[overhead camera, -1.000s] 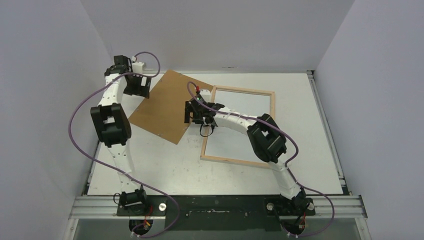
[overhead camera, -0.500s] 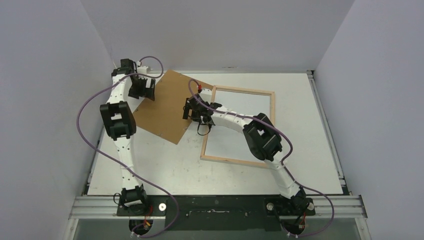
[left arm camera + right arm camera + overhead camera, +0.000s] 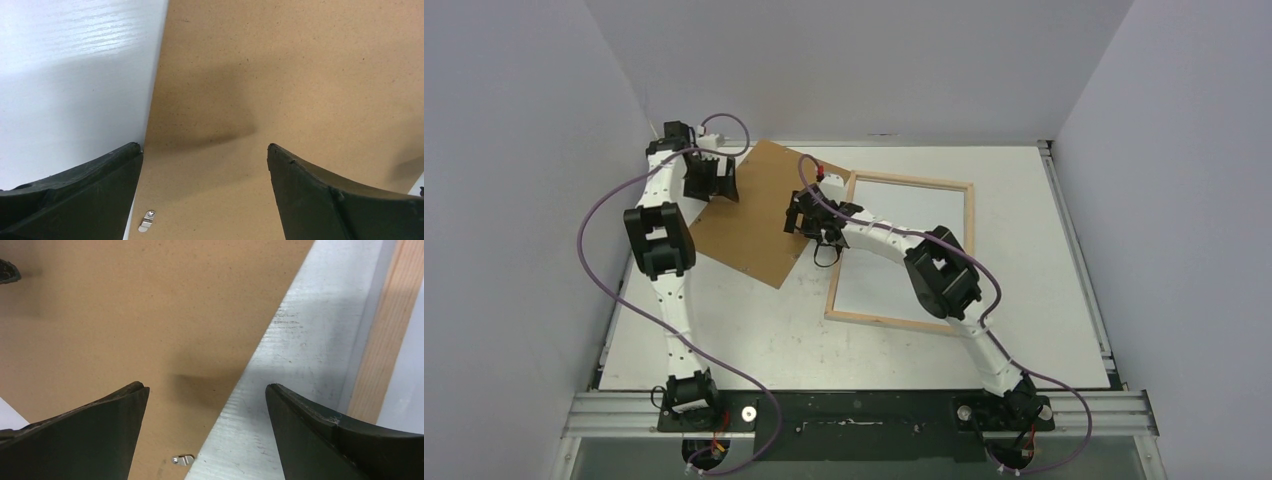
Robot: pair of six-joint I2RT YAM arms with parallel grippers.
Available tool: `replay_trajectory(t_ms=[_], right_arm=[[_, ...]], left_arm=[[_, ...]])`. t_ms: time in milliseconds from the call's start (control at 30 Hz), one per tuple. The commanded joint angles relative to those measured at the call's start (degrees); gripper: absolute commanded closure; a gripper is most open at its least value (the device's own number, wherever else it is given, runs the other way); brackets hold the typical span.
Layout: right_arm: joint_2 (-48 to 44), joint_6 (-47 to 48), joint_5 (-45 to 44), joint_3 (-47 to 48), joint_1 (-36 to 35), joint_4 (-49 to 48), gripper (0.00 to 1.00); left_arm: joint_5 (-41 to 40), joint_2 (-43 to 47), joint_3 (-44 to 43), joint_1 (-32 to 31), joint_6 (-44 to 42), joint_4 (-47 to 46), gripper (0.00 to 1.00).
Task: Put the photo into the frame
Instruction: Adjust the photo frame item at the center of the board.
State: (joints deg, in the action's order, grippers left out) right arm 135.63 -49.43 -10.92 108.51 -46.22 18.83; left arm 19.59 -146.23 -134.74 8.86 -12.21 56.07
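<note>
Nearest, the frame (image 3: 894, 323) lies flat on the bench (image 3: 754, 340); the white field inside may be the photo's back, though I cannot tell. At its 9 o'clock the brown backing panel (image 3: 754, 235) lies askew. The right fingers (image 3: 75, 440) hover wide over the panel's 3 o'clock edge, the left fingers (image 3: 75, 200) wide over its 10 o'clock edge, probably to lift it together.

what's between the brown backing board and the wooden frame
A bare strip of white table; the right wrist view shows it between the backing board and the frame.
</note>
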Motion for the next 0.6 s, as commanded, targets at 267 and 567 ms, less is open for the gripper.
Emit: replay_trajectory(t_ms=[267,567], right_arm=[[3.7,-5.26,8.61,-0.38,-0.54,-2.79,0.08],[1.67,-9.0,15.27,-2.79,-1.45,-8.2,0.09]], left_arm=[[8.32,8.0,16.52,1.16,0.03,-1.37,0.16],[13.68,21.69,36.92,1.38,-0.01,-6.64,0.2]])
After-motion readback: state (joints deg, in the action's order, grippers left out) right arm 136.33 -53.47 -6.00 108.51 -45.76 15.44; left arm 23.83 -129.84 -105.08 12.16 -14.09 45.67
